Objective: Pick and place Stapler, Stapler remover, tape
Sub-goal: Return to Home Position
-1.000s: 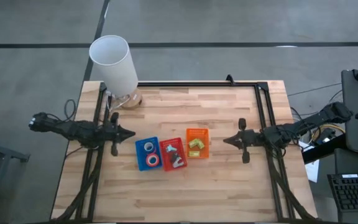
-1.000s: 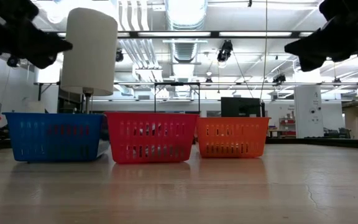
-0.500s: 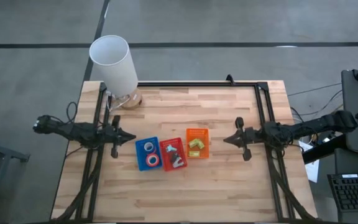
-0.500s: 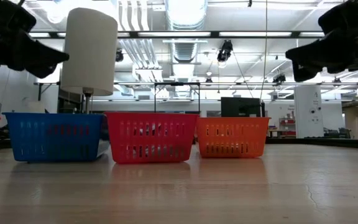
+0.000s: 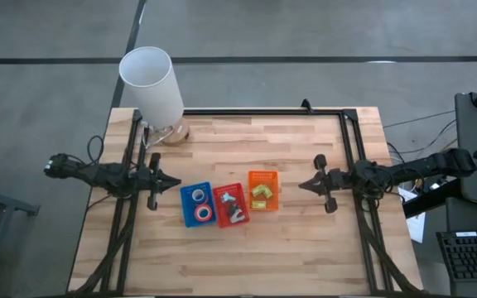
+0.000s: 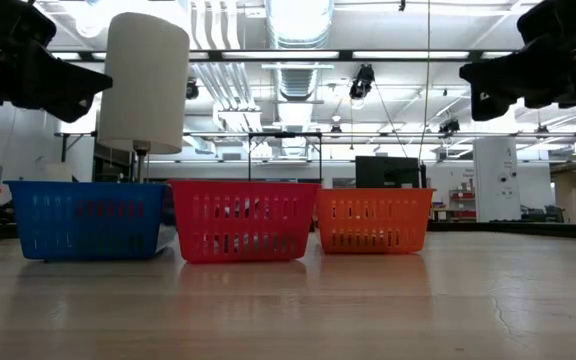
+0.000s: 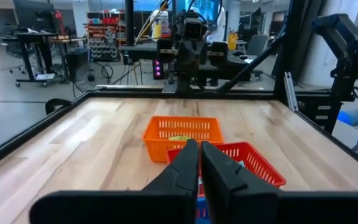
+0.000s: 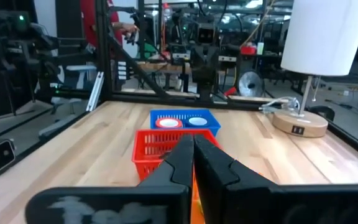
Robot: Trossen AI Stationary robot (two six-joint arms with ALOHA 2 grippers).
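Three small baskets stand side by side mid-table. The blue basket [image 5: 197, 204] holds the tape: a blue roll [image 5: 198, 196] and a red roll [image 5: 203, 213]. No green roll shows. The red basket [image 5: 230, 205] holds grey metal pieces [image 5: 233, 209]; which is the stapler and which the stapler remover I cannot tell. The orange basket [image 5: 262, 190] holds yellow-green blocks [image 5: 261, 192]. My left gripper [image 5: 173, 179] hovers shut, left of the blue basket. My right gripper [image 5: 302, 186] hovers shut, right of the orange basket. Both point at the baskets and are above the table.
A lamp with a tall white shade [image 5: 151, 83] stands on a round wooden base [image 5: 170, 132] at the far left corner. A black frame [image 5: 263, 111] runs along the far edge and both sides. Bare wood [image 5: 247, 257] lies between the baskets and the near edge.
Both grippers dipped a little, staying shut and level; the right one has since come up slightly. The rear link of the right arm settled outward, that of the left arm slightly inward. The baskets and what lies in them have not moved.
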